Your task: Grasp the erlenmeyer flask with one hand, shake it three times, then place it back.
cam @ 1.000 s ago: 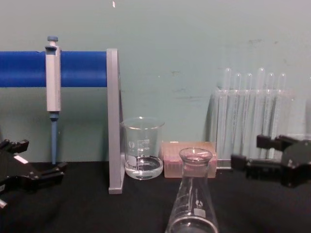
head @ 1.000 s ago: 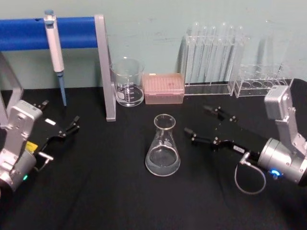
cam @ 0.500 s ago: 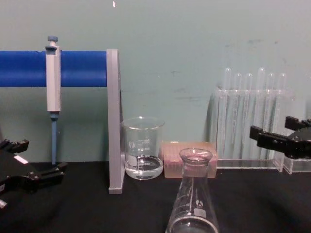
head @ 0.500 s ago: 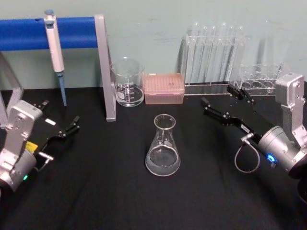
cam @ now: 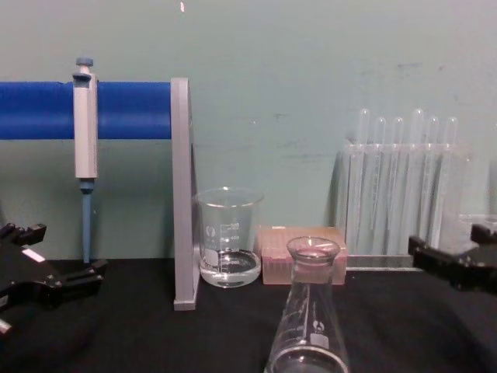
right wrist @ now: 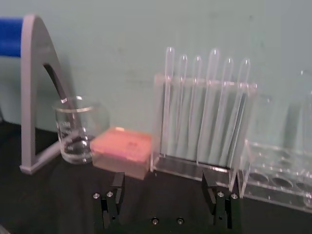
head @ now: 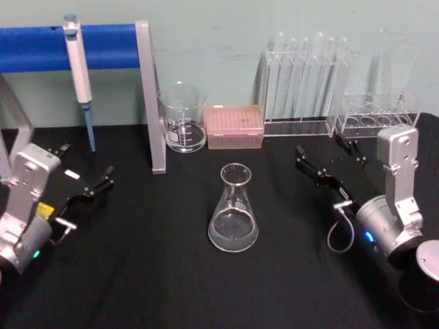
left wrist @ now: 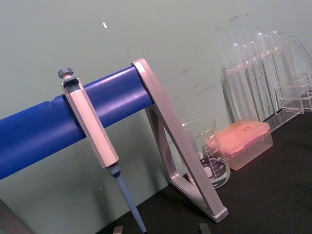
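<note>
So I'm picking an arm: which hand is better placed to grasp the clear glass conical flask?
Probably the right hand: open, nearer the clear glass conical flask than the left hand.

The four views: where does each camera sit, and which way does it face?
Head: high, looking down at the flask, with the left tool and right tool at either side.
Chest: low, facing the wall across the table; flask near, both tools at the edges.
Left wrist: aimed at the pipette and blue bar; fingertips at the frame's edge.
Right wrist: faces the test tubes; its own open jaws in front.
All four share the beaker and pink box.
</note>
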